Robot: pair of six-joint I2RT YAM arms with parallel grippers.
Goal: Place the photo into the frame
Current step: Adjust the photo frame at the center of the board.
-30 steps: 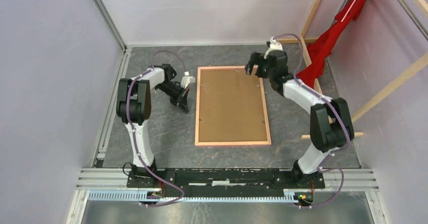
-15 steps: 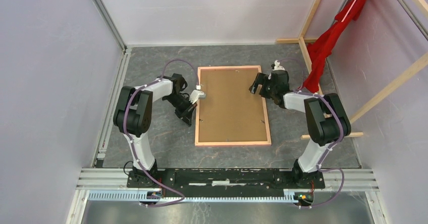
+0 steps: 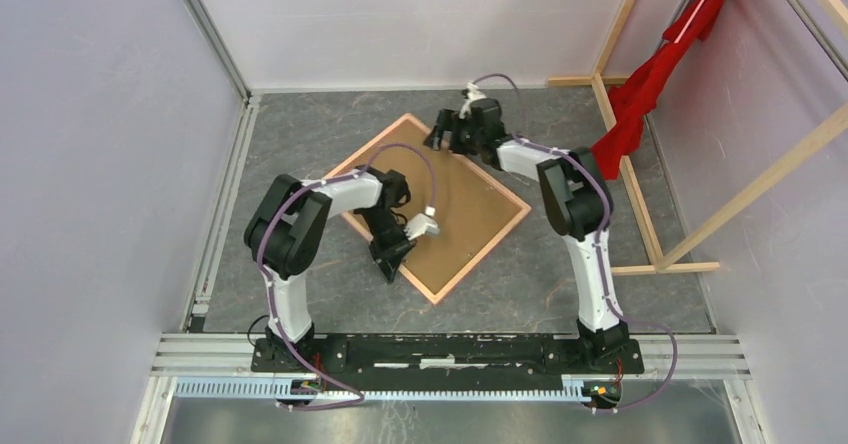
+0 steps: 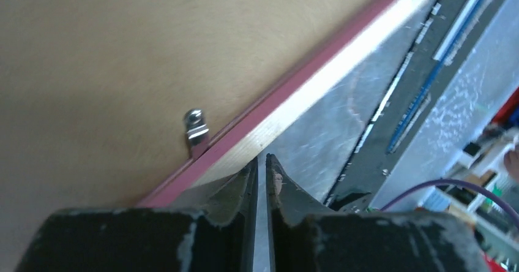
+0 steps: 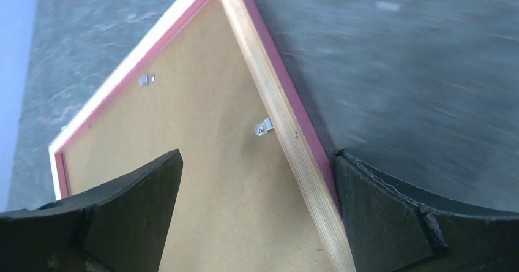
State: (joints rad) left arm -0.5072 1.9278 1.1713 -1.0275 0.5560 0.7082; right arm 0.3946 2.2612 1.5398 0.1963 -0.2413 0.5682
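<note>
The frame (image 3: pixel 485 252) lies face down and turned diagonally on the grey table, tan back rim up with pink showing at its sides. The photo's brown hardboard back (image 3: pixel 470 199) fills it, with small metal clips (image 5: pixel 264 127) at the rim; the print side is hidden. My left gripper (image 3: pixel 392 264) sits low against the frame's near-left edge (image 4: pixel 318 88), its fingers almost together with only a thin slit and nothing between them. My right gripper (image 3: pixel 440 136) is open and straddles the far edge (image 5: pixel 275 113), one finger over the board and the other outside the rim.
A red cloth (image 3: pixel 650 84) hangs at the back right among bare wooden beams (image 3: pixel 760 179) (image 3: pixel 625 154). Pale walls close in the table on the left and back. A metal rail (image 3: pixel 450 349) with the arm bases runs along the near edge.
The frame has swung from square-on to diagonal. My left gripper moved down and right along its edge; my right gripper moved left to the far edge. The left fingers have parted slightly.
</note>
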